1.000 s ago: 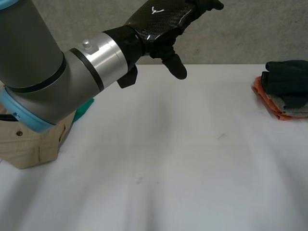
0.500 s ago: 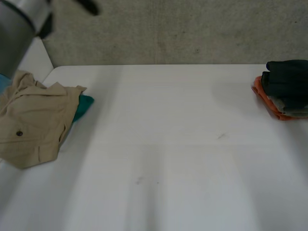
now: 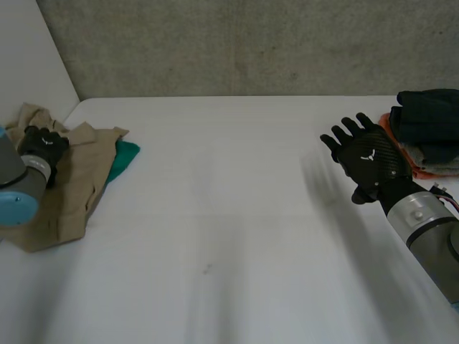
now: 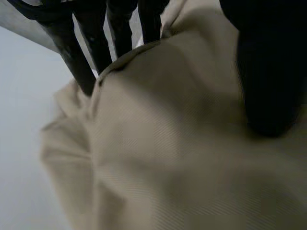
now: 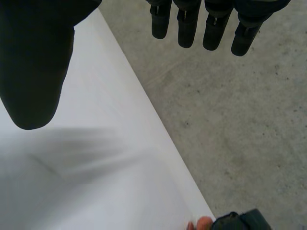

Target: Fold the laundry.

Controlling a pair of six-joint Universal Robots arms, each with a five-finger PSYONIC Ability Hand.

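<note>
Table: a white table point(image 3: 229, 236) spans the head view, bare across its middle.
Right arm: the right arm point(image 3: 430, 229) comes in from the near right corner and reaches toward the far right side.
Right hand: the right hand point(image 3: 367, 159) hovers over the table, just beside the folded stack. Its wrist view shows the fingers point(image 5: 187, 28) straight and spread, the thumb point(image 5: 36, 72) wide apart from them, and nothing held.
Left arm: the left arm point(image 3: 11, 186) sits at the left edge, over the near part of the crumpled pile.
Left hand: the left hand point(image 3: 43, 145) rests on the beige garment. Its fingers point(image 4: 81, 52) are straight, with their tips at a raised fold of the cloth. The thumb point(image 4: 268, 81) lies on the cloth, well apart from them, so there is no pinch.
Laundry to fold: the beige garment point(image 3: 82, 172) lies crumpled at the left side of the table. A teal cloth point(image 3: 126, 157) peeks out from under its right edge.
Folded laundry: a stack of folded clothes point(image 3: 427, 125) sits at the far right edge, with a dark piece on top and grey and orange beneath.
Background: a grey concrete floor shows beyond the table.
</note>
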